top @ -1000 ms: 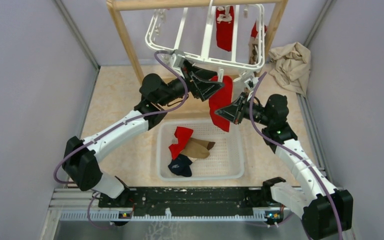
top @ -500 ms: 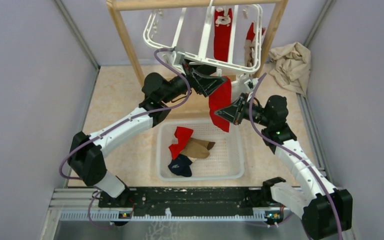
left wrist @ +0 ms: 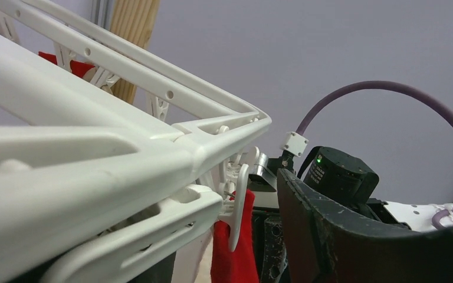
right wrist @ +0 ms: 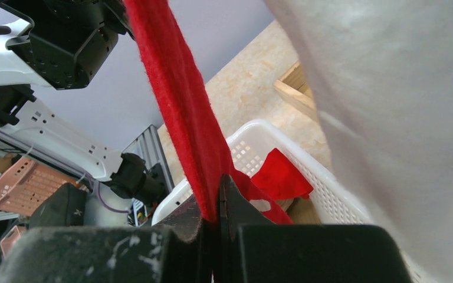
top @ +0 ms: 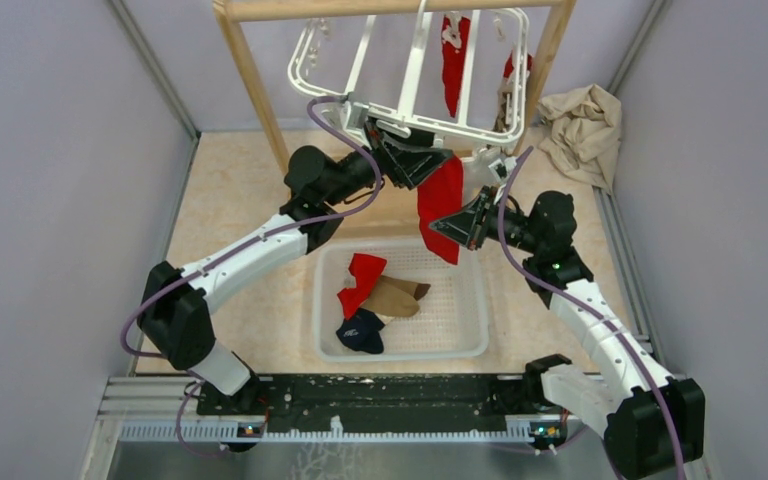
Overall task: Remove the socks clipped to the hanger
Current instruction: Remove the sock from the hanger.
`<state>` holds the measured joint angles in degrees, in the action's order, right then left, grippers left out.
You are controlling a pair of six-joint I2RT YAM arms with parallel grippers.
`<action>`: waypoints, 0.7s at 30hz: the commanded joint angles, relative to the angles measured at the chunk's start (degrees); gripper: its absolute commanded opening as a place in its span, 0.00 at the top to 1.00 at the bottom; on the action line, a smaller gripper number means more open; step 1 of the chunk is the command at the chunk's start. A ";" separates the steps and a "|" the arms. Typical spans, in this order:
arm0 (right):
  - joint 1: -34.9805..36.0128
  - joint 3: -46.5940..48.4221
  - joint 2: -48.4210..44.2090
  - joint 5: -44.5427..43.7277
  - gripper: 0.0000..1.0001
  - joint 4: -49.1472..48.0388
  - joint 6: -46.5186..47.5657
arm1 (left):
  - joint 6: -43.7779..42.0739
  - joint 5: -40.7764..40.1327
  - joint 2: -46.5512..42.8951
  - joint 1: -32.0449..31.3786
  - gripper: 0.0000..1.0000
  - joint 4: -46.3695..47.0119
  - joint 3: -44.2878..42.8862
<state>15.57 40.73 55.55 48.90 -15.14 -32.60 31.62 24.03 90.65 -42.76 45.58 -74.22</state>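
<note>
- Socks: one red sock [top: 443, 200] hangs at centre frame from a clip [left wrist: 236, 203] on the near edge of the white hanger [top: 412, 70]. A second red sock [top: 452, 62] is clipped at upper centre.
- Right gripper [right wrist: 217, 187] is clenched on the red sock's lower part.
- Left gripper [top: 415, 160] sits against the hanger's near edge by that clip; whether its jaws grip anything I cannot tell.
- Below them, the white basket [top: 400, 352] holds three more socks [top: 392, 297]: red, tan and navy.
- Wooden frame [top: 250, 80] carries the hanger; beige cloth [top: 580, 125] lies at upper right.
</note>
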 commanded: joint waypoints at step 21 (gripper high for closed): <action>-0.37 -1.44 -1.38 0.23 1.00 -2.08 1.08 | 5.60 0.30 2.91 0.66 0.56 6.73 -2.65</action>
<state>15.57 39.75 55.44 48.47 -16.67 -32.56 33.95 23.03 93.14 -41.89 49.12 -74.37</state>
